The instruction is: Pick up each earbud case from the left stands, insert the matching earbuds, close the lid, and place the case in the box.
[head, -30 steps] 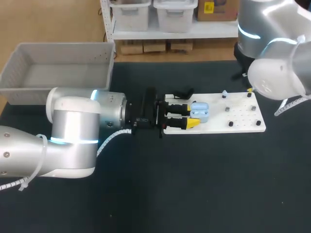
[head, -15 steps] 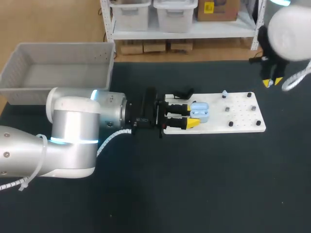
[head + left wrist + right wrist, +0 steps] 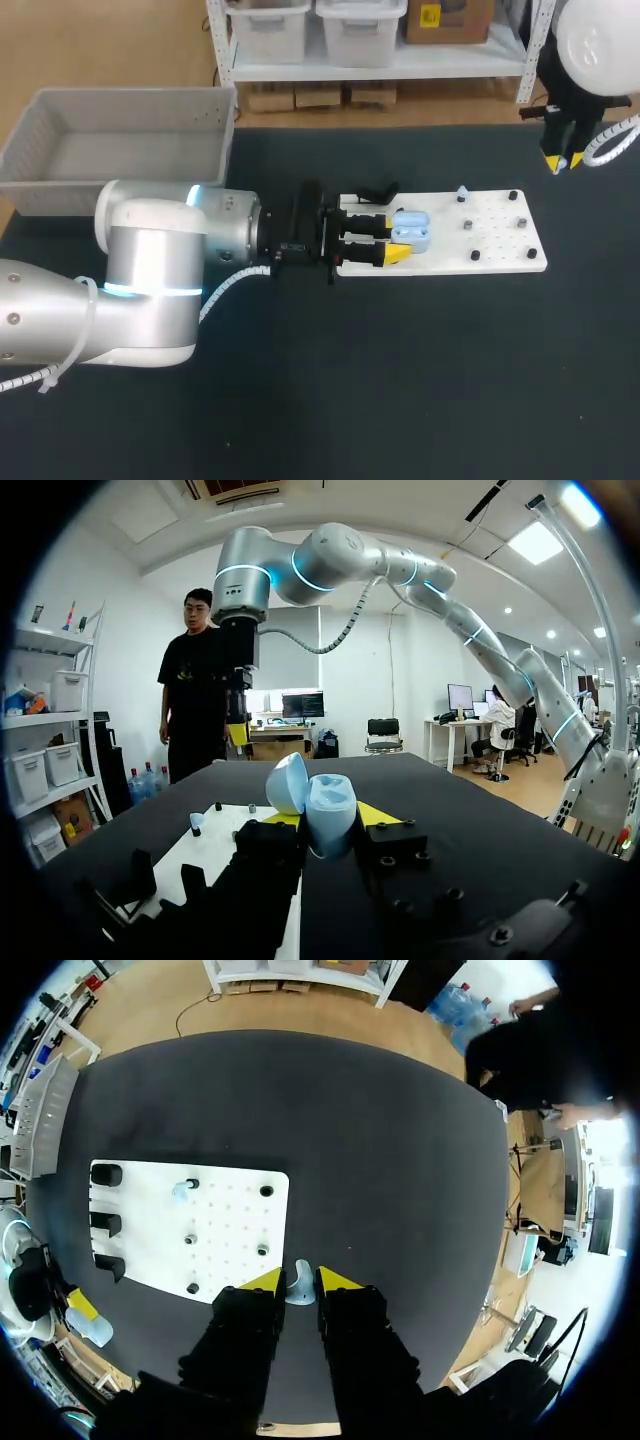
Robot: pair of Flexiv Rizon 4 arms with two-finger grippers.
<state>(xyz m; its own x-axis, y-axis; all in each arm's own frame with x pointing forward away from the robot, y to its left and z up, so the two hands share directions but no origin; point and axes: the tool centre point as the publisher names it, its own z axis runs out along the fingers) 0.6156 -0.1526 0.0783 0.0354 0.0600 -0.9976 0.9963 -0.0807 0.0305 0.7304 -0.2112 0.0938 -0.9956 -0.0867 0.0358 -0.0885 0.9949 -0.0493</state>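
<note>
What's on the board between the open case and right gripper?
Head view, from the case to the right gripper: white board with one pale blue earbud on a peg, bare black pegs, then bare tabletop.

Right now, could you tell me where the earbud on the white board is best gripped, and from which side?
Probably by its top, coming straight down from above. The earbud sits on the white board with its lower end seated there, so only the top is free, and the nearest pegs stand apart, leaving room for a finger either side.
</note>
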